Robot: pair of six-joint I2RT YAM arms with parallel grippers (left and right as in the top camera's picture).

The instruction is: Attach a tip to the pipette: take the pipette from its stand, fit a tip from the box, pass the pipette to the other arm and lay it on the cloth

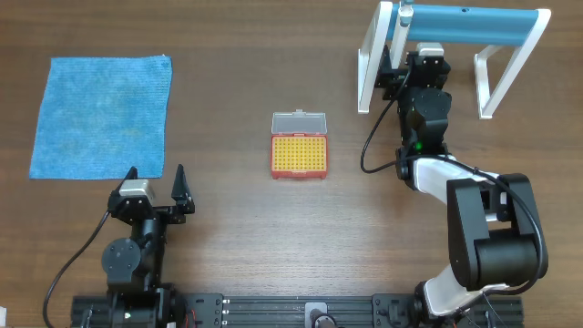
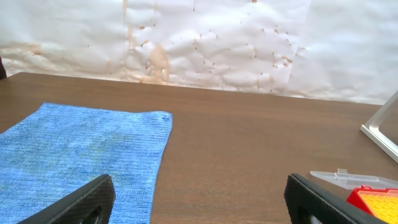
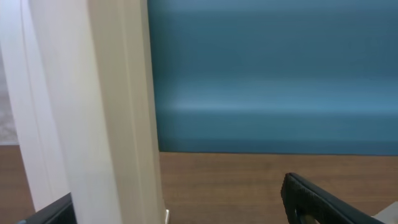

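Left arm: folded low near its base at the near-left of the tabletop (image 1: pixel 237 237). The left gripper (image 1: pixel 157 176) is released, its two black fingers (image 2: pixel 93 200) spread wide with nothing between them. It hangs just off the near corner of the blue cloth (image 1: pixel 100 118) and does not touch it.

Right arm: stretched up the far-right side of the tabletop, forearm and wrist in line, with a black cable (image 1: pixel 369 150) looping beside it. The right gripper (image 3: pixel 177 196) is also released, jaws apart, and sits close in under the stand (image 1: pixel 373 55) at its left end.

In the right wrist view a white upright (image 3: pixel 118 112) rises between the spread fingers, nearer one of them. Whether it is a post of the stand or the body of the pipette cannot be told. The stand's blue bar (image 3: pixel 273 74) runs across behind it.

Pipette (image 1: pixel 404 13): a pale piece at the left end of the blue bar, on the stand.

Tip box (image 1: pixel 299 157): red, with a yellow tip rack, at mid-tabletop between the two arms and well apart from both. Its clear lid (image 1: pixel 299 122) lies open on the far side.

The cloth lies flat at the far left. A stained white wall (image 2: pixel 217 37) closes the far edge of the tabletop.
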